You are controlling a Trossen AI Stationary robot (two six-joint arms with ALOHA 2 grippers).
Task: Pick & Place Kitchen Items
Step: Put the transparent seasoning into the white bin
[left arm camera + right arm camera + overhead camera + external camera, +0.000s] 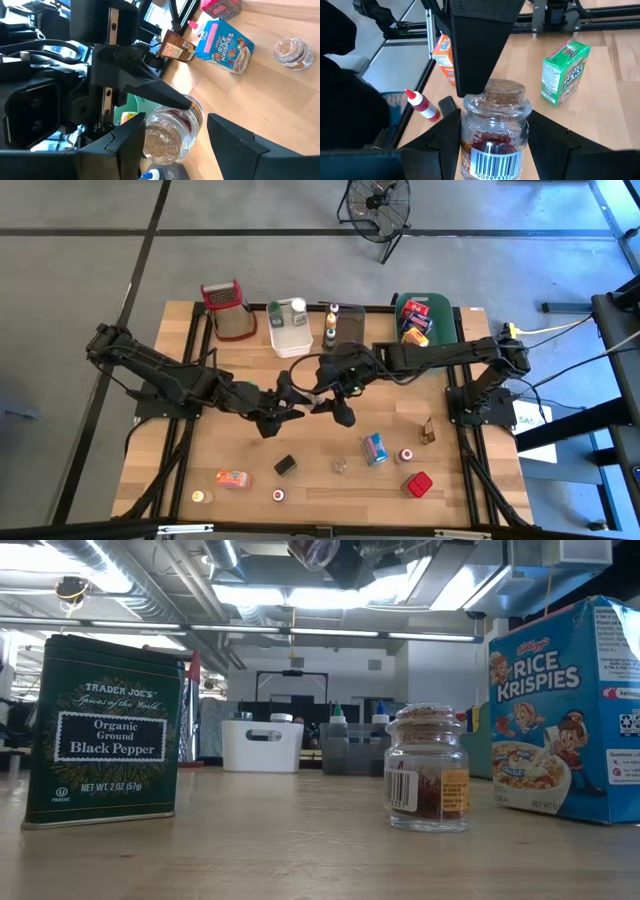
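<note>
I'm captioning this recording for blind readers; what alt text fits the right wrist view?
A small cork-topped glass jar with reddish threads inside and a barcode label sits between the right gripper's dark fingers, above a wooden table. Beyond it lie a green box, an orange box and a red-capped bottle.

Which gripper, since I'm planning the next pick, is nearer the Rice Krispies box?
Right. The right gripper, holding a jar, is mid-table just beyond the Rice Krispies box; the left gripper faces it, farther off.

High cam looks straight down on the whole pale wooden worktop [250,445]; low cam sits at surface level, right up against the blue Rice Krispies box [565,710], which the left wrist cam catches too.
</note>
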